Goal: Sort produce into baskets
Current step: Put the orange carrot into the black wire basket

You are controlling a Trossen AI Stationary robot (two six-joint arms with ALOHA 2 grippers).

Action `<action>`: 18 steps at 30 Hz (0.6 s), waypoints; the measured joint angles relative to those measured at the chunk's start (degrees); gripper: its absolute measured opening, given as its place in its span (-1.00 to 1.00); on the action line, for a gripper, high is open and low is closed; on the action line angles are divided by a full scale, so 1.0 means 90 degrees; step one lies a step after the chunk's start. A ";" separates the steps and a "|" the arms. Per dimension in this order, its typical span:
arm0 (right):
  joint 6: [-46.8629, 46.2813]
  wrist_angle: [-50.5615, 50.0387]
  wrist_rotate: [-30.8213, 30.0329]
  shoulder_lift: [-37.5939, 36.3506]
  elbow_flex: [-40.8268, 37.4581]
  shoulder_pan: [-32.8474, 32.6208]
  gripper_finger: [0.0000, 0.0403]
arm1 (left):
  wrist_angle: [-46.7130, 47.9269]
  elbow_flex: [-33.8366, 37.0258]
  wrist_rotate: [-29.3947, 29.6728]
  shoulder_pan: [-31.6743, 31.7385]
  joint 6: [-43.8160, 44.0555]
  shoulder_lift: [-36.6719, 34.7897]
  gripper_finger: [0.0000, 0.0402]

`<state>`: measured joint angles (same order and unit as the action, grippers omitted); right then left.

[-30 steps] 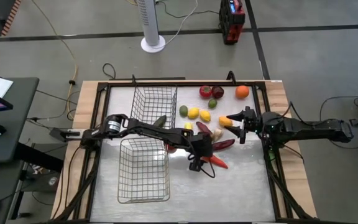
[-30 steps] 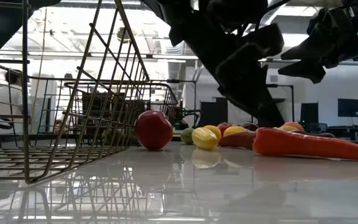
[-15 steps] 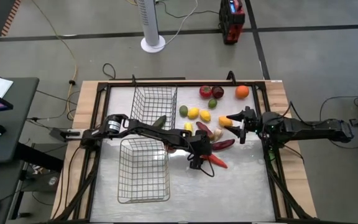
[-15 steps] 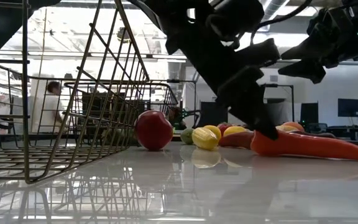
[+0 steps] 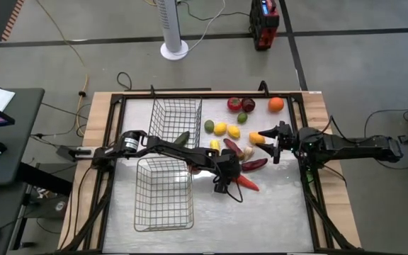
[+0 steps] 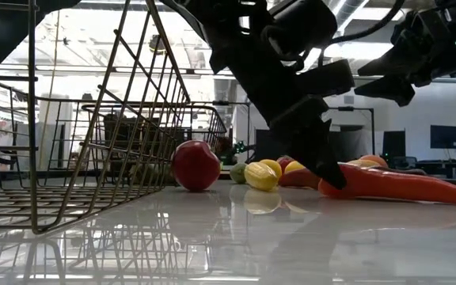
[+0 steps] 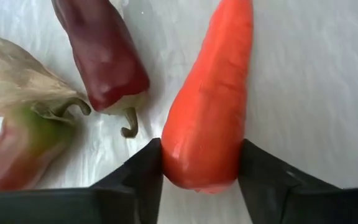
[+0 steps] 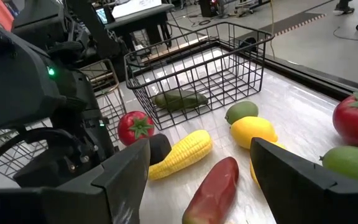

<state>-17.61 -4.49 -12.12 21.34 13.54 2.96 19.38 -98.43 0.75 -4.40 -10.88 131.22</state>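
Observation:
An orange carrot (image 5: 247,185) lies on the white table (image 5: 275,212), right of the near wire basket (image 5: 163,195). My left gripper (image 5: 227,181) is down at the carrot's thick end and shut on it; the carrot also shows in the left wrist view (image 7: 213,106) and the low view (image 6: 402,186). A dark red pepper (image 7: 101,56) lies beside the carrot. The far basket (image 5: 176,113) holds a cucumber (image 8: 180,99). My right gripper (image 5: 269,144) hangs open and empty above the loose produce. My left gripper pinches the carrot's thick end (image 7: 201,168) between its two fingers (image 7: 143,174), one on each long side. The fingers slant down from the table's left and lie across the carrot. The carrot lies flat on the table.
Loose produce lies far right of the baskets: corn (image 8: 180,154), lemon (image 8: 253,130), lime (image 8: 241,112), tomato (image 5: 234,105), orange (image 5: 275,105). A red tomato (image 6: 195,165) sits by the near basket's corner. There is free table near the front right.
My left gripper has come down from just above the table onto the carrot's thick end, its fingers now on either side of it. The carrot has stayed where it lay.

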 joint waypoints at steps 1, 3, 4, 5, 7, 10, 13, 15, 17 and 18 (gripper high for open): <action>0.0000 -0.0001 0.0000 0.0001 0.0000 0.0000 0.51 | 0.0104 -0.0066 0.0001 0.0002 0.0001 0.0000 -0.28; -0.0001 -0.0002 0.0000 0.0000 0.0000 0.0000 0.51 | 0.0350 -0.0225 0.0003 0.0002 -0.0027 0.0000 -0.29; -0.0012 -0.0002 0.0000 0.0000 0.0000 0.0000 0.51 | 0.0485 -0.0319 0.0007 0.0002 -0.0062 -0.0007 -0.29; -0.0024 -0.0002 0.0000 0.0000 0.0000 0.0000 0.51 | 0.0682 -0.0422 0.0013 0.0002 -0.0113 -0.0048 -0.29; -0.0041 -0.0006 0.0001 0.0000 0.0000 0.0000 0.51 | 0.1206 -0.0656 0.0105 0.0002 -0.0279 -0.0153 -0.29; -0.0041 -0.0041 0.0002 0.0001 0.0000 0.0000 0.51 | 0.1850 -0.0844 0.0651 -0.0003 -0.0526 -0.0534 -0.24; -0.0041 -0.0043 0.0002 0.0000 0.0000 0.0002 0.51 | 0.2388 -0.0852 0.1297 0.0022 -0.0650 -0.1026 -0.25; -0.0044 -0.0044 0.0000 0.0000 0.0000 0.0002 0.51 | 0.2767 -0.0850 0.1749 0.0076 -0.0624 -0.1355 -0.27; -0.0041 -0.0042 0.0000 0.0001 0.0000 0.0002 0.51 | 0.3111 -0.0809 0.2155 0.0169 -0.0435 -0.1733 -0.28; -0.0042 -0.0043 -0.0002 0.0001 0.0000 0.0002 0.51 | 0.3199 -0.0742 0.2308 0.0234 -0.0316 -0.1949 -0.27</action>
<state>-17.99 -4.88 -12.14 21.36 13.54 2.98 48.18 -105.11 21.52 -2.29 -13.72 113.68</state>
